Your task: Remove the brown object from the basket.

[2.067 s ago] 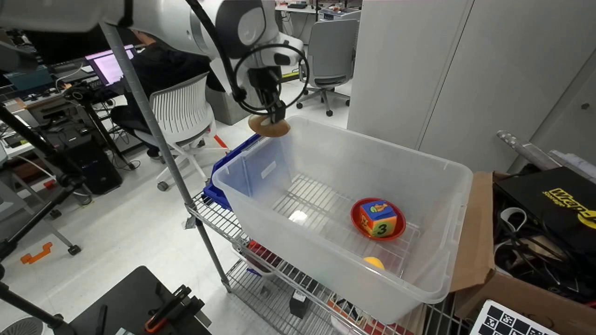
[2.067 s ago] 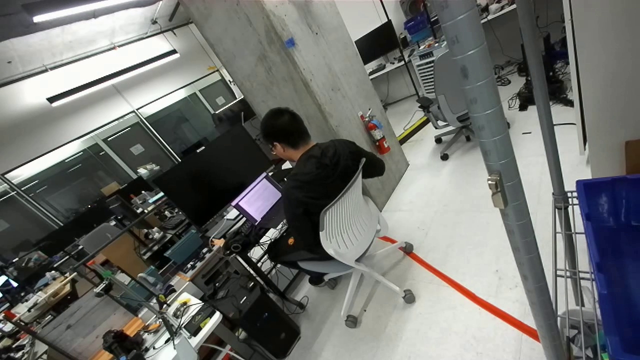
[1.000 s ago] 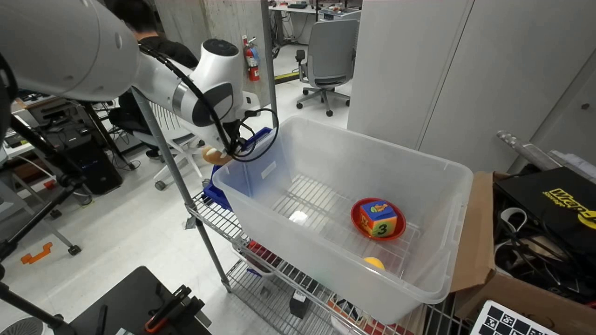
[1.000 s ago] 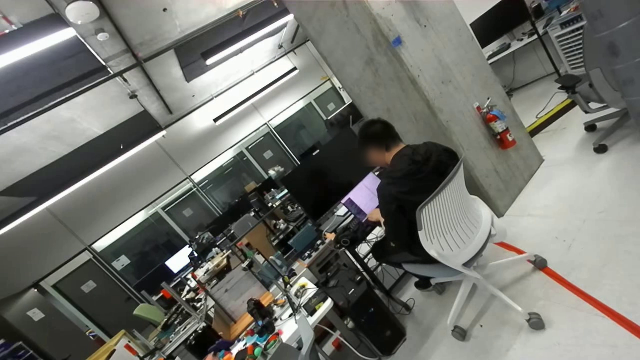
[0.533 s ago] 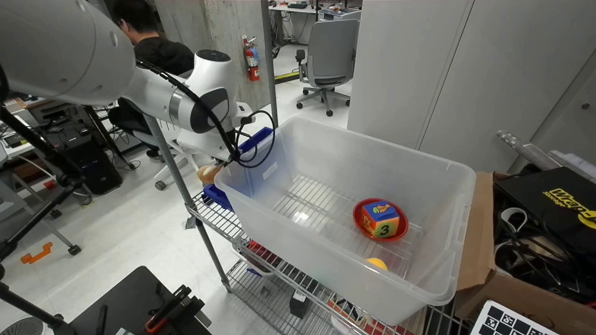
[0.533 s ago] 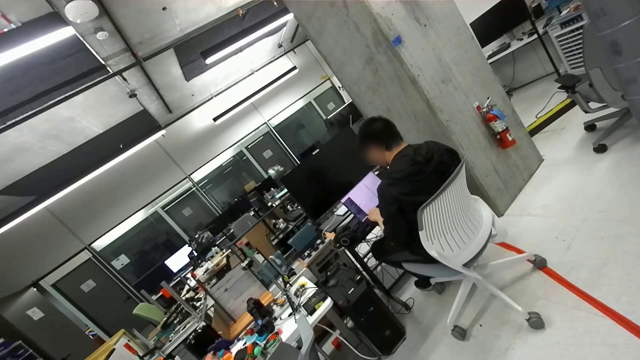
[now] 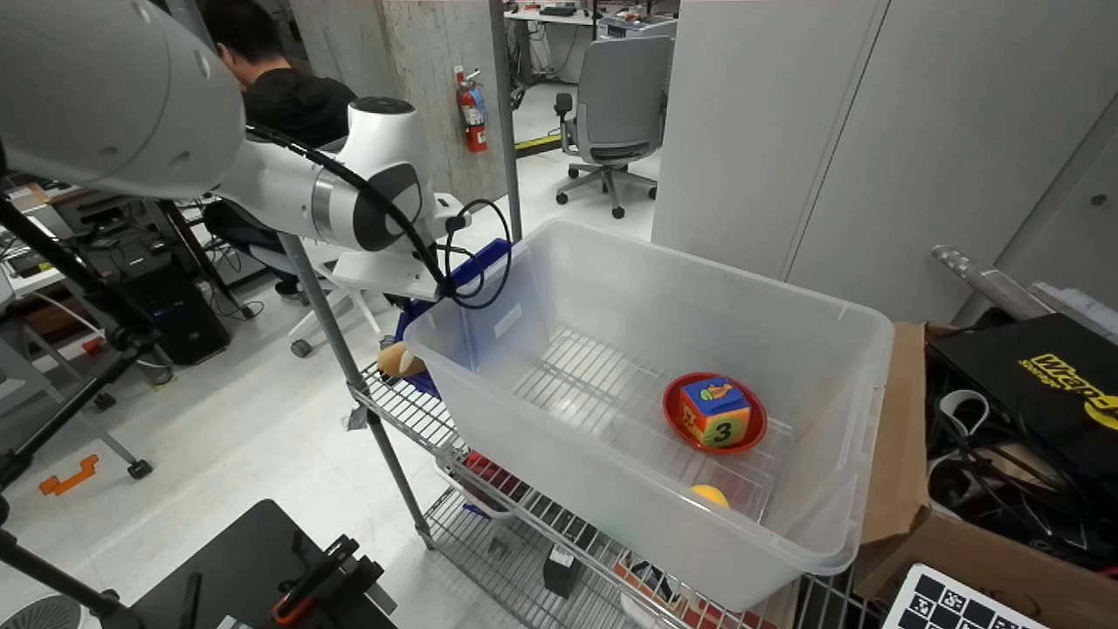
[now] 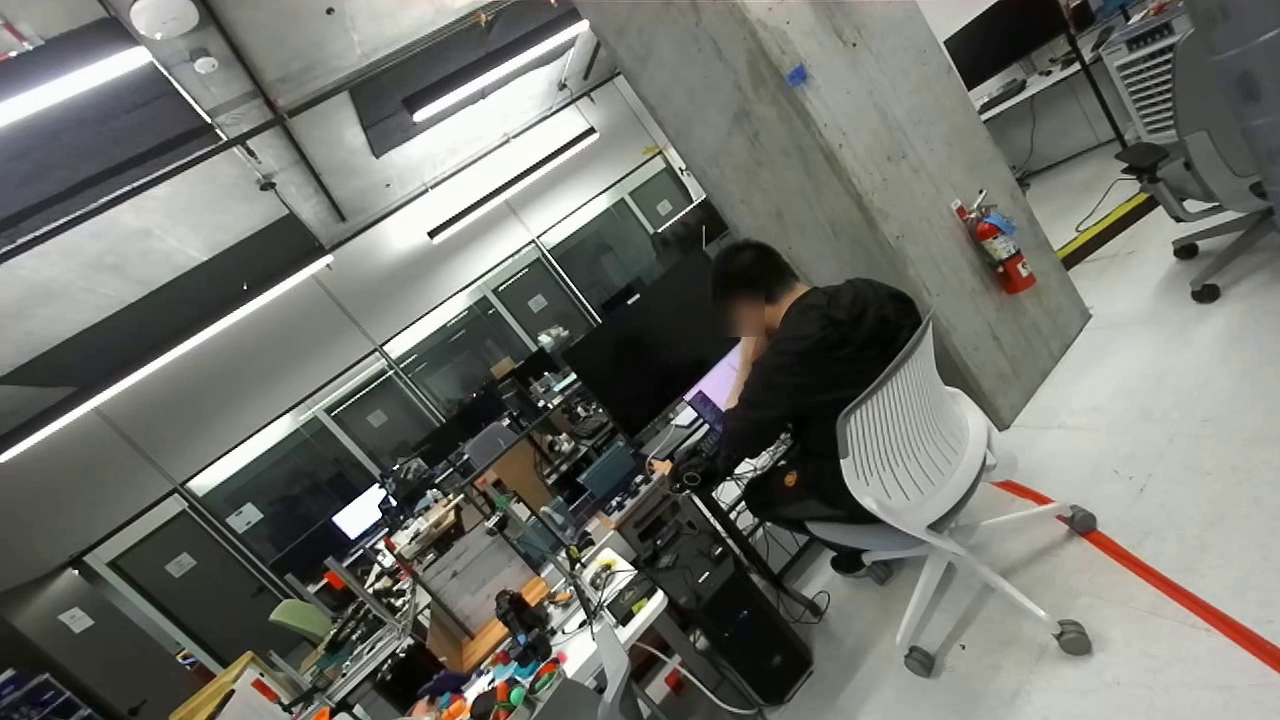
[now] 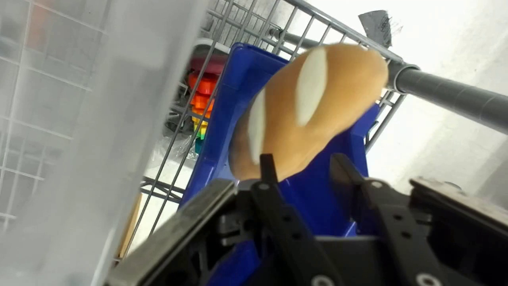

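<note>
The brown object [image 7: 398, 361] is a tan bread-roll lump with pale stripes, outside the basket [image 7: 699, 279] at its left end. In the wrist view the brown object [image 9: 281, 119] lies over the blue tray [image 9: 313, 202], beyond my fingertips and slightly blurred. I cannot tell whether it has settled in the tray. My gripper [image 9: 302, 163] is open; its fingers stand apart with nothing between them. In an exterior view the fingers are hidden behind the wrist and rim. The basket wall [image 9: 131, 119] is at the left of the wrist view.
Inside the basket are a red bowl [image 7: 671, 411] with a number block [image 7: 716, 409] and a yellow ball [image 7: 710, 495]. A wire shelf [image 7: 384, 397] bears the basket and tray. A metal post [image 7: 319, 310] stands beside the arm; a cardboard box [image 7: 891, 437] stands at right.
The gripper moved from above the basket's rim left and down to outside it. The brown object dropped lower and left the open fingers. The exterior view without the basket swung, then held nearly still.
</note>
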Action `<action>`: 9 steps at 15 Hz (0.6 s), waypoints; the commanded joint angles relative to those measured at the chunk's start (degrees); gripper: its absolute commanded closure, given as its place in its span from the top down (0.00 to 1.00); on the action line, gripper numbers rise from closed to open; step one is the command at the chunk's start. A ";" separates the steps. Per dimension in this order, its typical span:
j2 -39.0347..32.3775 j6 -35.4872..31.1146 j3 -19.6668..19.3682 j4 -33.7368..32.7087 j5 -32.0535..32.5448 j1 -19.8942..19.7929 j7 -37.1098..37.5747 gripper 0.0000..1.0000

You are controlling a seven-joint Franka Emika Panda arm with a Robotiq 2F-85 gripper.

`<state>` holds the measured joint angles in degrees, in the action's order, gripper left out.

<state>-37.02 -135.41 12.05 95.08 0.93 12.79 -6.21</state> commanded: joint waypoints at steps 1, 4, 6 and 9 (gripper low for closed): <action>0.47 -3.03 0.40 0.93 -0.24 -0.33 -2.05 0.71; 0.91 -4.21 0.88 0.92 -1.11 -0.42 -1.58 0.95; 2.50 -4.26 1.33 2.17 -1.70 -0.38 -0.97 1.00; 5.98 -4.44 1.64 4.44 -1.21 -0.05 -1.03 1.00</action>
<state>-35.85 -138.87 13.25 95.66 0.40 12.83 -6.79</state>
